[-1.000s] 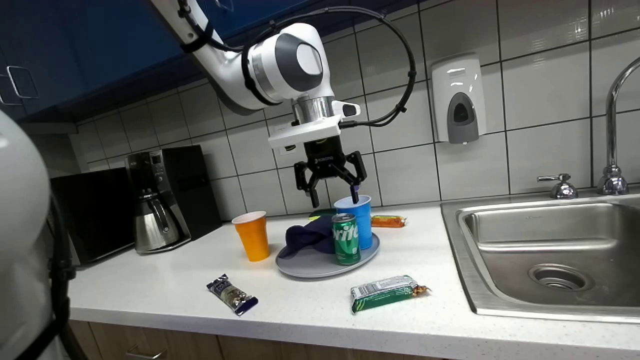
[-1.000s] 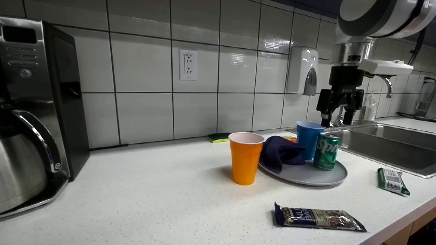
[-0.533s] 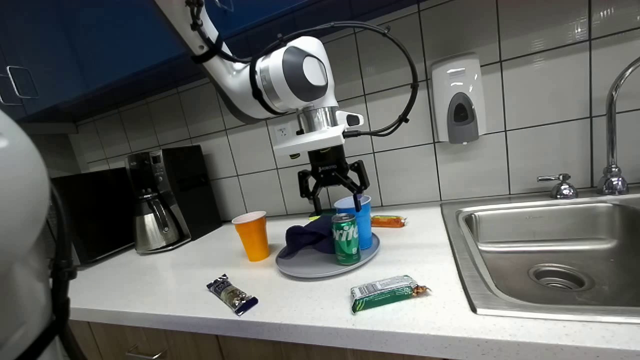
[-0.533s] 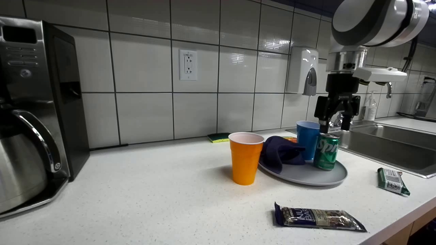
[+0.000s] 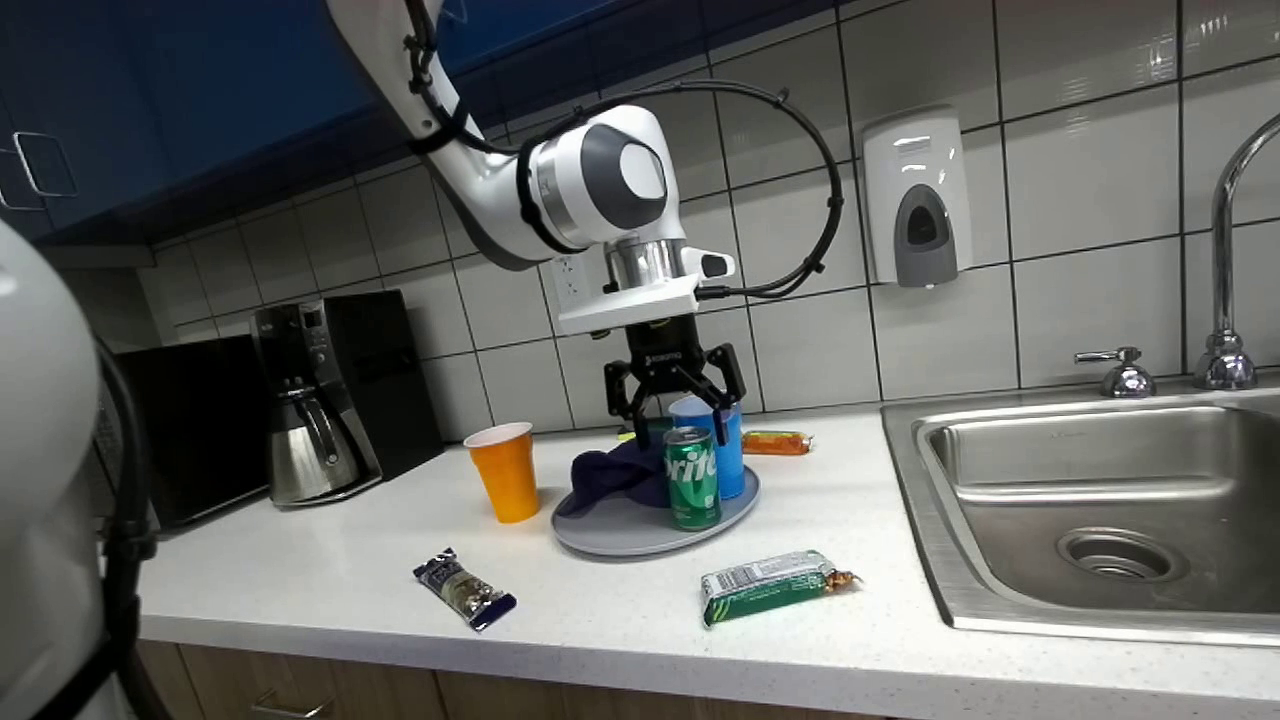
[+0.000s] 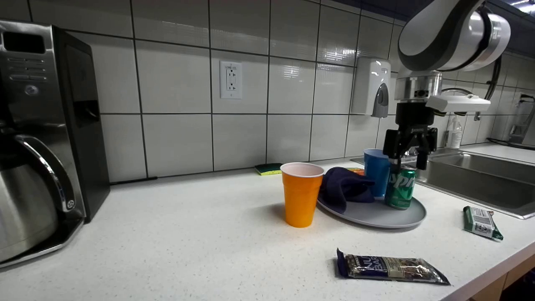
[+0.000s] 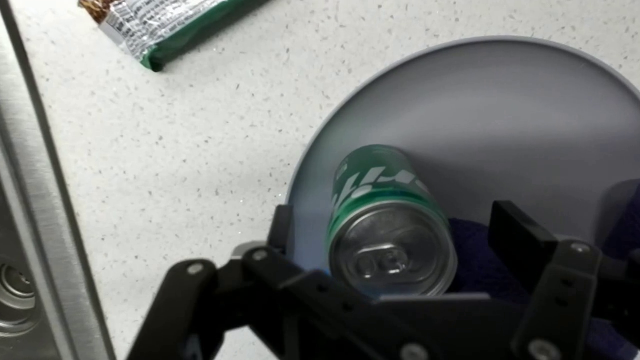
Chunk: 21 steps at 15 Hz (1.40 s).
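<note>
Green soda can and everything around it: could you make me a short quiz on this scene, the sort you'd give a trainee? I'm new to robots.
1. True or false: the orange cup stands on the counter, off the gray plate.

2. Which of these is on that plate?
A) the coffee pot
B) the green soda can
C) the sponge

3. In your own words: is the gripper holding the can, and how can you tell?

Key:
1. True.
2. B.
3. No; in the wrist view its jaws are open, with a gap on each side of the can.
</note>
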Each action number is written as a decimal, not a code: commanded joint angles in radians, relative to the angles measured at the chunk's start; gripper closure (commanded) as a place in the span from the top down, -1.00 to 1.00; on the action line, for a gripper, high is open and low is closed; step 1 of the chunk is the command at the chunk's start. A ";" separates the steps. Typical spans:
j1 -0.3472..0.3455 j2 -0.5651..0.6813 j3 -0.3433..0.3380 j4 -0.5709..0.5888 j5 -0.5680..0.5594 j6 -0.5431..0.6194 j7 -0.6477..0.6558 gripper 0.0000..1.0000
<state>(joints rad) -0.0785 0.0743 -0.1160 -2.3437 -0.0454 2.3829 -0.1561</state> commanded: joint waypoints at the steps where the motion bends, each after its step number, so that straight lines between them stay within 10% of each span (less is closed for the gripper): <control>1: -0.009 0.032 0.009 0.035 -0.005 -0.011 -0.001 1.00; 21: -0.011 0.085 0.015 0.051 0.004 0.015 -0.013 1.00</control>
<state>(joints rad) -0.0785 0.1442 -0.1139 -2.3136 -0.0454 2.3923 -0.1561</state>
